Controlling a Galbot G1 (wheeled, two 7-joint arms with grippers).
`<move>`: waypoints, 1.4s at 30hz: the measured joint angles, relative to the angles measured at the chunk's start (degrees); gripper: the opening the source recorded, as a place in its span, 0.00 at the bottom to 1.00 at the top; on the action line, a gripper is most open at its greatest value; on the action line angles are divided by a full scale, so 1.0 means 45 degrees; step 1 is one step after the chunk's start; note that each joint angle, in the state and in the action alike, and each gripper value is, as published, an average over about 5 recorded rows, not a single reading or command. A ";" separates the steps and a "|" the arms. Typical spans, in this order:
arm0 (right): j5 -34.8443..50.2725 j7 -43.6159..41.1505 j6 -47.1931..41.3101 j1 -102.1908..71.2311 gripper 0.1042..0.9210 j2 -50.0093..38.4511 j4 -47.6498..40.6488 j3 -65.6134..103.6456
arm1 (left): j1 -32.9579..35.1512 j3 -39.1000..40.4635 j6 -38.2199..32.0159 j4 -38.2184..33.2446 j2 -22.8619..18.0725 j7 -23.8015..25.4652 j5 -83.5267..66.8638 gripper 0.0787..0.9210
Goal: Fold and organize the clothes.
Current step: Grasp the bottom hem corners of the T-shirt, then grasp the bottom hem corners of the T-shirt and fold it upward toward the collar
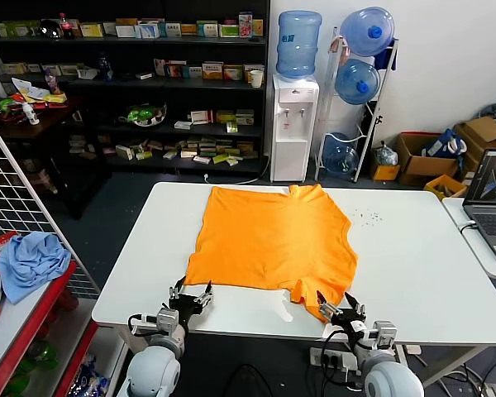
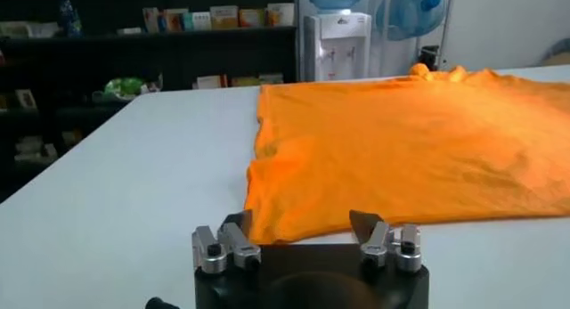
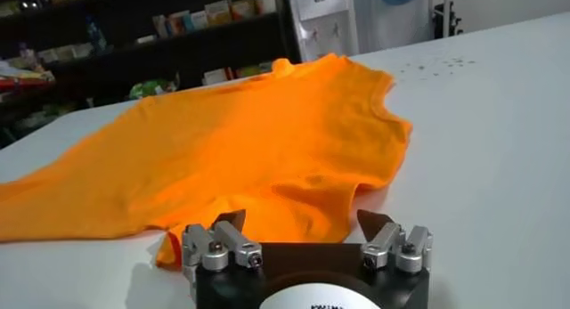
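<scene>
The bright orange T-shirt point(image 1: 273, 240) lies spread flat on the white table point(image 1: 413, 273), plain side up, no lettering showing. My left gripper point(image 1: 190, 295) is open at the table's near edge, just short of the shirt's near left corner point(image 2: 263, 226). My right gripper point(image 1: 337, 308) is open at the near edge, right at the shirt's near right sleeve point(image 3: 294, 204). Both hold nothing. In the left wrist view the left gripper point(image 2: 303, 223) frames the shirt's corner; in the right wrist view the right gripper point(image 3: 303, 220) frames the sleeve.
A light blue cloth point(image 1: 31, 263) lies on a red shelf at the left, beside a wire rack point(image 1: 16, 190). A laptop point(image 1: 492, 203) sits on a side table at the right. A water dispenser point(image 1: 294, 124) and shelves stand behind.
</scene>
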 measured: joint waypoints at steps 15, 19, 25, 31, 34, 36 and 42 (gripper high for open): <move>-0.0016 0.0624 -0.0720 -0.0208 0.17 -0.0018 0.0621 -0.0172 | 0.0096 -0.0178 0.0115 0.0101 0.0101 -0.0019 -0.0545 0.16; -0.0136 0.0872 -0.0964 -0.0443 0.05 -0.0136 0.1095 -0.0179 | 0.0233 -0.0186 0.0102 -0.0061 0.0149 -0.0082 -0.0579 0.04; -0.0563 0.1208 -0.1143 -0.1185 0.02 -0.0498 0.2111 -0.0102 | 0.0564 -0.0232 0.0080 -0.0610 0.0303 -0.0180 -0.0528 0.02; -0.1081 0.1371 -0.1114 -0.2392 0.02 -0.1005 0.3151 0.0133 | 0.1040 -0.0438 0.0003 -0.1345 0.0511 -0.0252 -0.0443 0.02; -0.1289 0.1487 -0.1026 -0.3038 0.02 -0.1217 0.3595 0.0257 | 0.1359 -0.0535 -0.0037 -0.1746 0.0608 -0.0300 -0.0396 0.02; -0.1386 0.1581 -0.0978 -0.3446 0.02 -0.1340 0.3870 0.0307 | 0.1614 -0.0566 -0.0083 -0.2022 0.0636 -0.0321 -0.0333 0.02; -0.1593 0.1820 -0.0871 -0.4232 0.02 -0.1664 0.4509 0.0316 | 0.2434 -0.0511 -0.0247 -0.2737 0.0652 -0.0343 -0.0031 0.02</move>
